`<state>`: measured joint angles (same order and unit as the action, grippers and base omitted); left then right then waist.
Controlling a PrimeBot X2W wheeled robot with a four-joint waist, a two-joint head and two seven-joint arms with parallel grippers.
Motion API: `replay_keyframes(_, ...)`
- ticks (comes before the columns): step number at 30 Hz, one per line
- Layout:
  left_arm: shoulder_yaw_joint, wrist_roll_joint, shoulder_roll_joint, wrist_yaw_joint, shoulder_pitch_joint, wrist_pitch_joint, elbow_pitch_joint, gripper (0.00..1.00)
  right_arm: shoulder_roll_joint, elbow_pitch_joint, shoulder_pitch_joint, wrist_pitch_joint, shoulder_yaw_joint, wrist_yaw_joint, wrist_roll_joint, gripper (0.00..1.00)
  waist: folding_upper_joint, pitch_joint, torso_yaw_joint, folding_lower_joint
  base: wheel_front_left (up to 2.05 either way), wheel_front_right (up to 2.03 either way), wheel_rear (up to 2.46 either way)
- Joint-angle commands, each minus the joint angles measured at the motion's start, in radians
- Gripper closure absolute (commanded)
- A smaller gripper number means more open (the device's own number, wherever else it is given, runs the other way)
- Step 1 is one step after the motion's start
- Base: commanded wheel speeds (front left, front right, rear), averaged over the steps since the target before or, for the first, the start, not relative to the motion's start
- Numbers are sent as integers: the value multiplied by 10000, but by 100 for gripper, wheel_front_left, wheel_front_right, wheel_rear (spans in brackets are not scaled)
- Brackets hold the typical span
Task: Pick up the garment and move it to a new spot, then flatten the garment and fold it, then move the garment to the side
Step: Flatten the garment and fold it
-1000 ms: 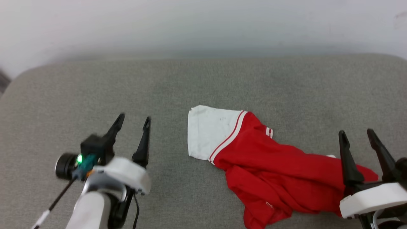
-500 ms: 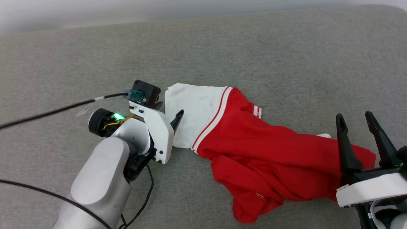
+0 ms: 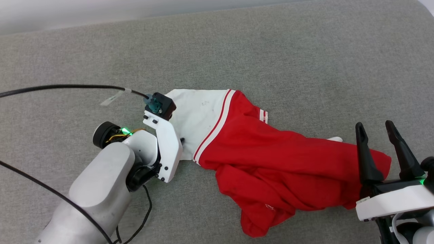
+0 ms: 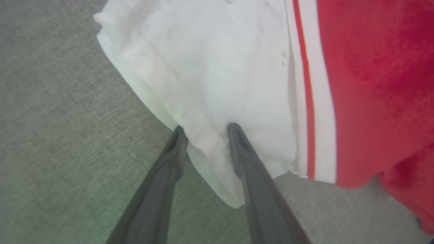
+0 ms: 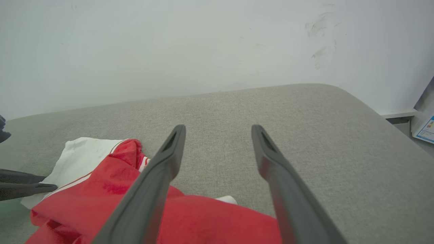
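The garment (image 3: 288, 162) lies crumpled on the grey cushion, a red shirt with one white sleeve (image 3: 200, 115) spread toward the left and red-and-white trim. My left gripper (image 4: 205, 128) reaches down onto that sleeve's near edge. Its fingers stand partly apart with a fold of white fabric (image 4: 220, 67) between them, one finger on the cloth and one at its rim. In the head view the wrist body hides all but a dark tip of the left gripper (image 3: 182, 139). My right gripper (image 3: 374, 127) hovers open above the garment's red right end (image 5: 203, 217), holding nothing.
The grey cushion (image 3: 305, 51) stretches wide behind and left of the garment, ending at a white wall (image 5: 203, 44). Its rounded right edge (image 5: 390, 115) drops toward the floor. A black cable (image 3: 67, 87) trails from my left wrist across the cushion's left part.
The head camera has tilted down. My left arm swung right and forward from bare cushion onto the white sleeve, and its jaws have narrowed around the sleeve's edge. The right gripper stays put.
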<state>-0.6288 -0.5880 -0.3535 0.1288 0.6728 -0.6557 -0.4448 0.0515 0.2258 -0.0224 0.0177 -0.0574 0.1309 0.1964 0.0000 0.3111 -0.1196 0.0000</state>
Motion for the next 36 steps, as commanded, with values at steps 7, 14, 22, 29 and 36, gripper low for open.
replay_keyframes(7,157,378,-468,-217,-326,1625,33,100,-17,-148,-35,-53,-151,-3,144,0,0,-315,154,0,0,0,0)
replay_keyframes(14,823,616,-1565,-1179,-1657,2821,1956,100,-18,-214,287,13,-484,-3,256,0,0,-863,691,0,0,0,0)
replay_keyframes(22,1895,-22,-2553,-2871,-4652,3080,3994,100,-16,-140,581,244,-740,-3,269,0,0,-1372,1322,0,0,0,0)
replay_keyframes(29,2408,-793,-2375,-3752,-6780,3436,4598,100,-17,-74,772,461,-850,-3,323,0,0,-1689,1575,0,0,0,0)
replay_keyframes(36,2441,-600,-1695,-3908,-6790,4661,4890,0,-17,-73,906,806,-1006,-3,390,0,0,-2076,1584,0,0,0,0)
